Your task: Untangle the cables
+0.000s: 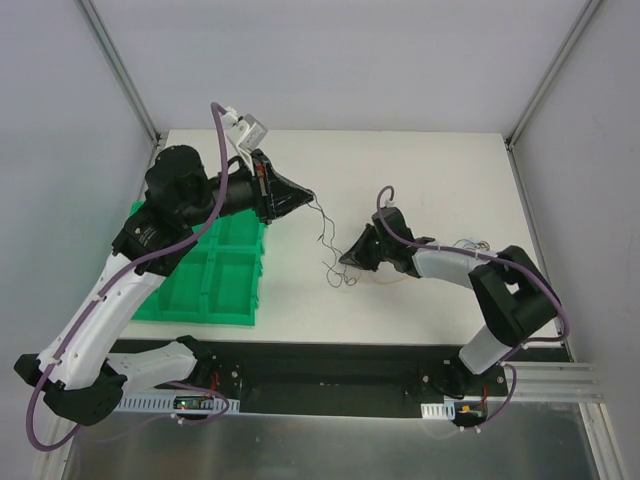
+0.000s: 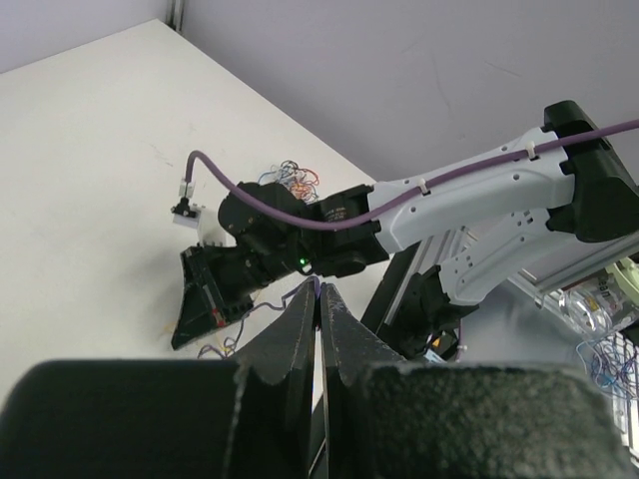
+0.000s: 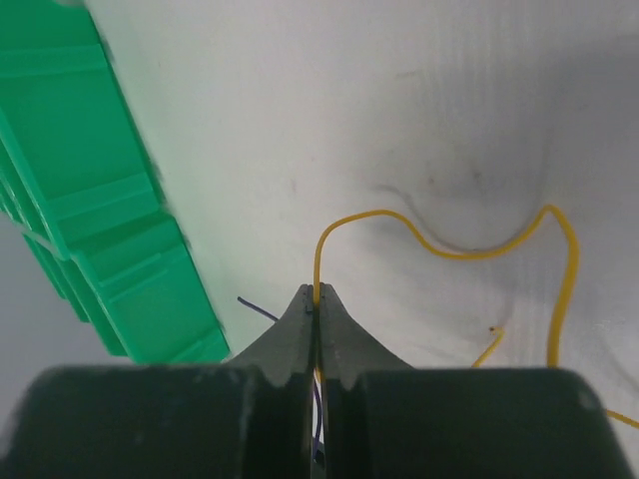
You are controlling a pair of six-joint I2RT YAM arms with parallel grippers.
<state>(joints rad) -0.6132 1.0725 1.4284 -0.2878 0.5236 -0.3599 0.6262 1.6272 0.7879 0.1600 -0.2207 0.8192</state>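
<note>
The cables (image 1: pixel 343 274) are a loose run of hair-thin wires on the white table between my two grippers. My left gripper (image 1: pixel 306 195) is shut on a thin dark wire (image 1: pixel 322 226) that hangs from its tip down toward the others. In the left wrist view its jaws (image 2: pixel 319 290) are pressed together with a purple wire end at the tip. My right gripper (image 1: pixel 346 258) is shut on a yellow wire (image 3: pixel 451 251) that loops over the table. A dark purple wire (image 3: pixel 256 307) also runs at its jaws (image 3: pixel 319 292).
A green compartment bin (image 1: pixel 212 282) stands on the table's left side, under the left arm, and shows in the right wrist view (image 3: pixel 95 180). A second small wad of coloured wires (image 1: pixel 478 244) lies by the right arm, also visible in the left wrist view (image 2: pixel 296 180).
</note>
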